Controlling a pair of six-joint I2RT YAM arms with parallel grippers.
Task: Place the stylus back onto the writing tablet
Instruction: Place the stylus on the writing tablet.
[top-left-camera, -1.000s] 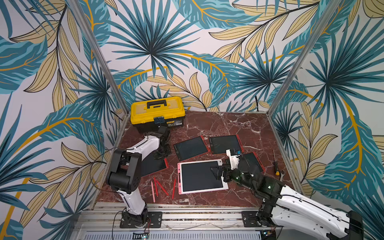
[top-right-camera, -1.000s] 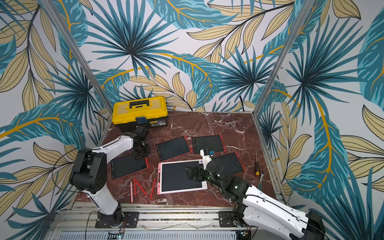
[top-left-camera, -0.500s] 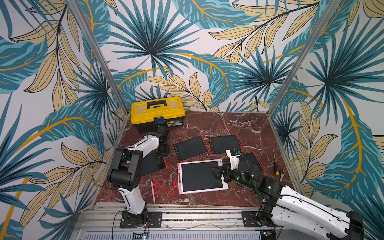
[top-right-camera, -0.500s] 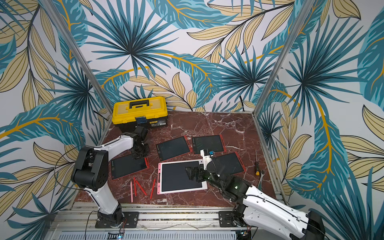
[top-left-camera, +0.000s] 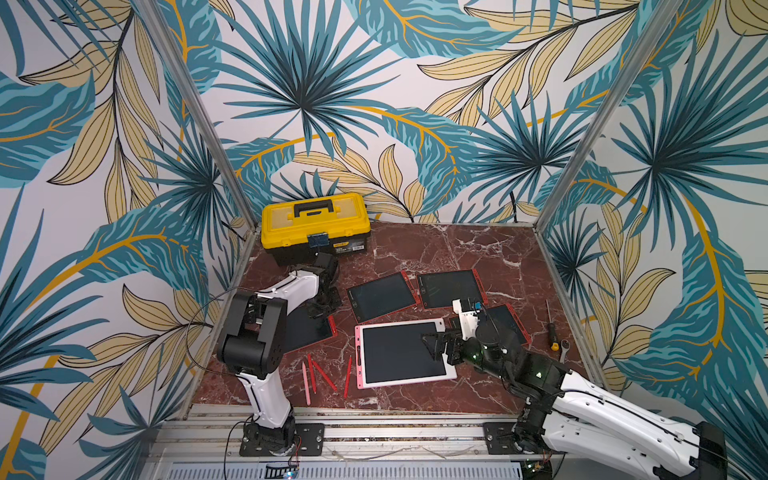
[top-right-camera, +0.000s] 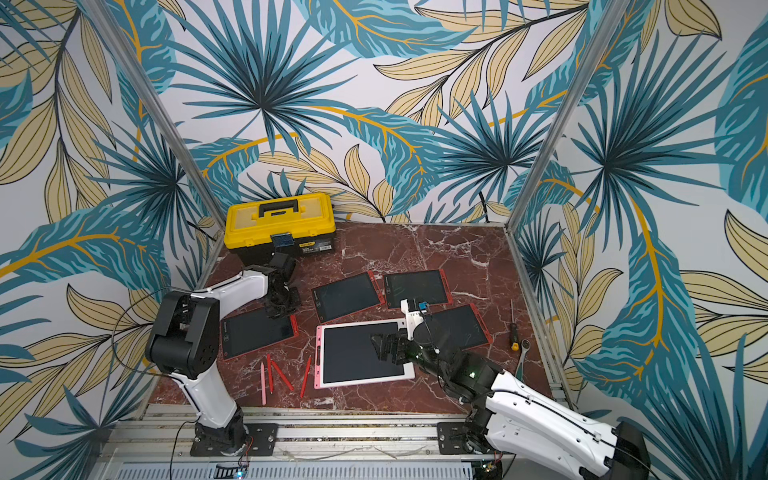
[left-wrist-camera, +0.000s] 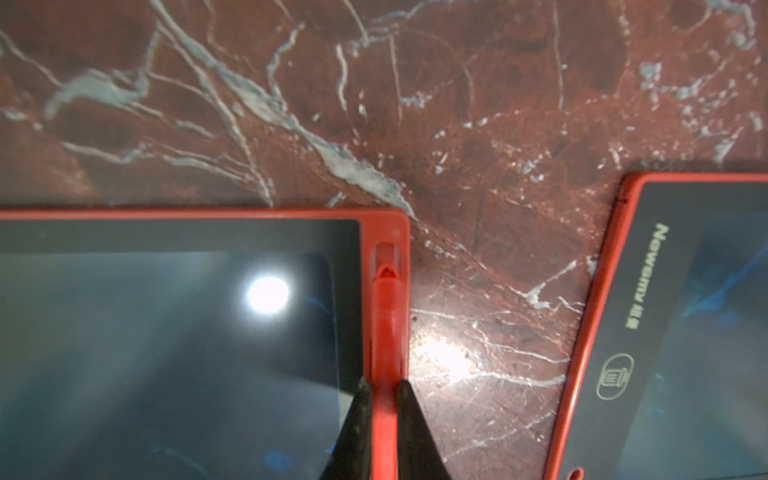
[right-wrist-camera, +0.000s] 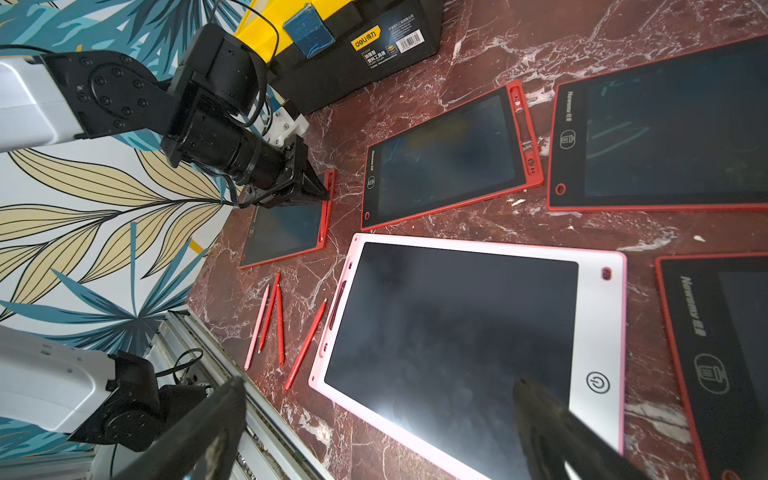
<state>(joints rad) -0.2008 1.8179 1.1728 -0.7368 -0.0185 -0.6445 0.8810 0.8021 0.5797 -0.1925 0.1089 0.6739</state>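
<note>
A red stylus (left-wrist-camera: 386, 328) lies along the side groove of a red-framed writing tablet (left-wrist-camera: 166, 353), its end close to the groove's end. My left gripper (left-wrist-camera: 384, 390) is shut on the stylus, with its black fingertips (left-wrist-camera: 359, 399) on either side. In both top views this gripper (top-left-camera: 322, 305) (top-right-camera: 282, 305) points down at the far right corner of the leftmost tablet (top-left-camera: 307, 332) (top-right-camera: 257, 332). The right wrist view shows the same grip (right-wrist-camera: 322, 193) on that tablet (right-wrist-camera: 286, 232). My right gripper (right-wrist-camera: 380, 384) (top-left-camera: 436, 345) hangs open and empty over a pink-and-white tablet (top-left-camera: 390, 353).
Several loose red and pink styluses (top-left-camera: 320, 376) (right-wrist-camera: 274, 320) lie near the front edge, left of the pink tablet. Three more red tablets (top-left-camera: 380, 296) (top-left-camera: 451, 287) (top-left-camera: 509, 322) lie behind it. A yellow toolbox (top-left-camera: 314, 226) stands at the back left. A screwdriver (top-left-camera: 550, 328) and a wrench (top-left-camera: 563, 349) lie at the right.
</note>
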